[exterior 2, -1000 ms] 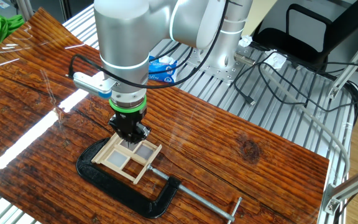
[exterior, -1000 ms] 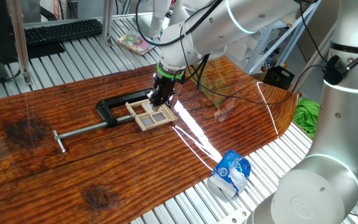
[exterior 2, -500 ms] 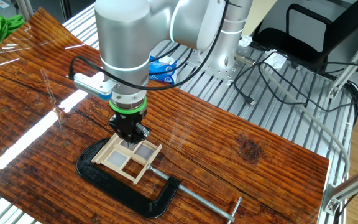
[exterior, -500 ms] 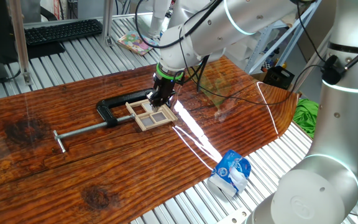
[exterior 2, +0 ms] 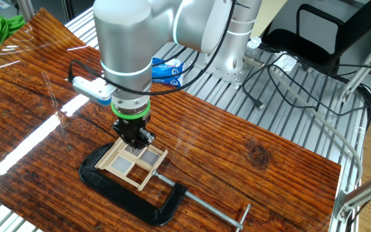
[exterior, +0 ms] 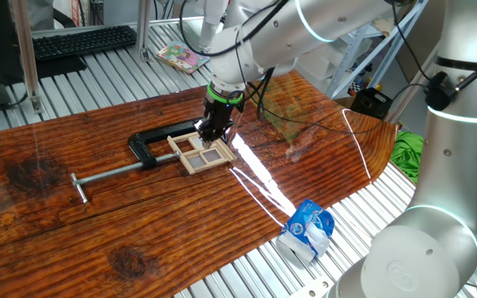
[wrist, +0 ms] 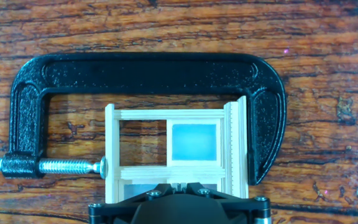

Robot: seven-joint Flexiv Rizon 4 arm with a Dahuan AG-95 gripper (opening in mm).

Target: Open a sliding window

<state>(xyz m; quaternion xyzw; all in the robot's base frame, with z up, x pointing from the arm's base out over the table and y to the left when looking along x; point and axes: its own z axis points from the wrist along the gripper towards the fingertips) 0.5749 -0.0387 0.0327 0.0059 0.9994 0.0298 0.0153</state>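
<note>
A dark reddish wood tabletop (exterior: 73,240) with strong grain and a glossy finish lies over a bench of ribbed metal slats (exterior: 247,269). Bright streaks of light reflect off the wood beside the arm. In one fixed view a black keyboard (exterior: 81,40) sits on the slats at the far side, a colourful flat item (exterior: 179,56) lies behind the arm, a blue and white packet (exterior: 306,229) rests at the near edge of the wood, and green cloth (exterior: 406,153) hangs at the right. The other fixed view shows black cables (exterior 2: 282,80) looping over the slats and a dark chair (exterior 2: 317,32) behind.

The window (wrist: 176,152) lies flat near the middle of the tabletop, held in a black clamp (wrist: 148,71) whose screw (wrist: 55,167) presses one side of the frame while the fixed jaw bears on the other. It is pale, unpainted wood, rectangular, with crossbars splitting it into panes. In the hand view one upper pane looks pale blue and the pane beside it shows the wood grain underneath. The clamp's long bar (exterior: 110,174) runs out across the wood to a T-handle.

The gripper (exterior 2: 136,137) points straight down with its fingers clenched together, the tips over the middle of the window; whether they touch the frame cannot be told.
</note>
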